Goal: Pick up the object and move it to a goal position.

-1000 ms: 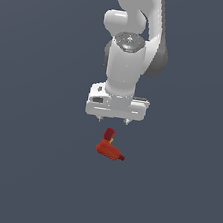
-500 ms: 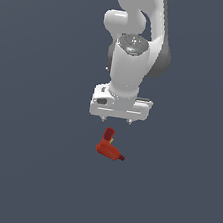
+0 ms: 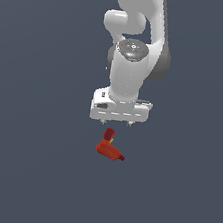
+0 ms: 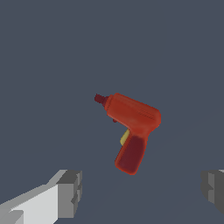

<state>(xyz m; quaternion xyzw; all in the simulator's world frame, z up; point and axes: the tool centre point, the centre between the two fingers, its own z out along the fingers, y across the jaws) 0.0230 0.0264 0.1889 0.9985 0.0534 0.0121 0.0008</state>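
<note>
On the flat dark grey-blue ground (image 3: 28, 172), which fills both views as one plain surface, nothing lies beside the task's thing or stands between it and the arm.

The white Panda arm (image 3: 138, 47) is the largest thing in the exterior view. It comes down from twelve o'clock, its rounded joints stacked one over another, and the wrist points straight down. The broad white hand block sits level at the end of it, with only the short tips of the fingers showing under its lower edge.

The gripper (image 3: 118, 123) hangs just above the object and clear of it, with no contact. In the wrist view the two grey finger pads (image 4: 70, 192) appear far apart, one at about seven o'clock of the picture and the other at about four o'clock, so the jaws stand wide and hold nothing. The object does not sit in the gap between them; it lies beyond the pads on the ground.

The object (image 3: 109, 147) is a small dark-red L-shaped item like a toy power drill, smaller than the gripper. It lies on its side. In the exterior view it is at about six o'clock of the hand block, its grip pointing toward twelve and its dark nose tip toward four. The wrist view (image 4: 131, 127) shows a tiny yellow mark where grip and body meet.
</note>
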